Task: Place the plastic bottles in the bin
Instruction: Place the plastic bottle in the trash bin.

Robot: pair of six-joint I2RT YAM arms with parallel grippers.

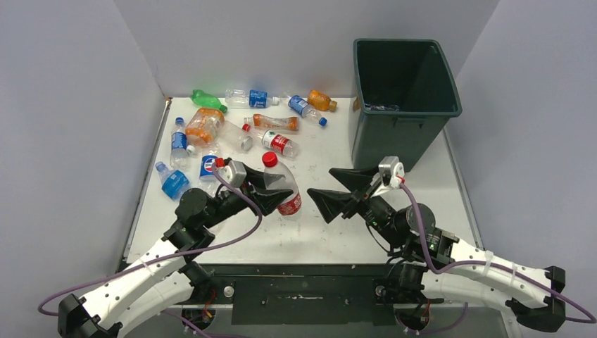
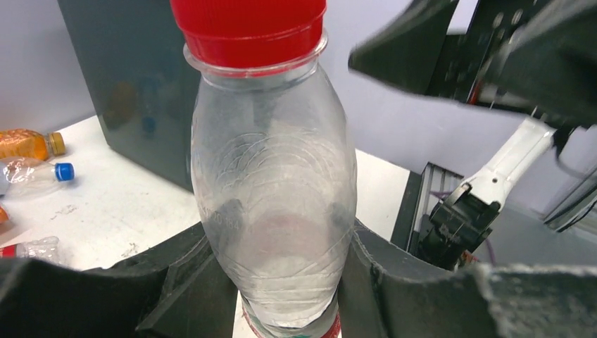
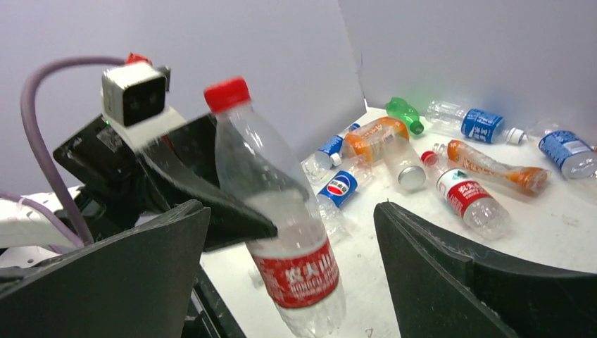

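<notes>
A clear plastic bottle [image 1: 289, 204] with a red cap and red label is held tilted in the air near the table's middle. My left gripper [image 1: 280, 189] is shut on its body above the label; the left wrist view shows this bottle [image 2: 274, 162] pinched between both fingers [image 2: 176, 289]. My right gripper [image 1: 322, 183] is open just right of it, and the bottle [image 3: 299, 267] is in line with the gap between its spread fingers [image 3: 436, 267], touching neither. Several more plastic bottles [image 1: 232, 130] lie at the back left. The dark green bin [image 1: 394, 141] stands at the back right.
White walls close in the table on the left, back and right. The loose bottles include a green one [image 1: 208, 98], orange ones [image 1: 204, 125] and blue-labelled ones [image 1: 174, 184]. Something pale lies inside the bin [image 1: 384, 107].
</notes>
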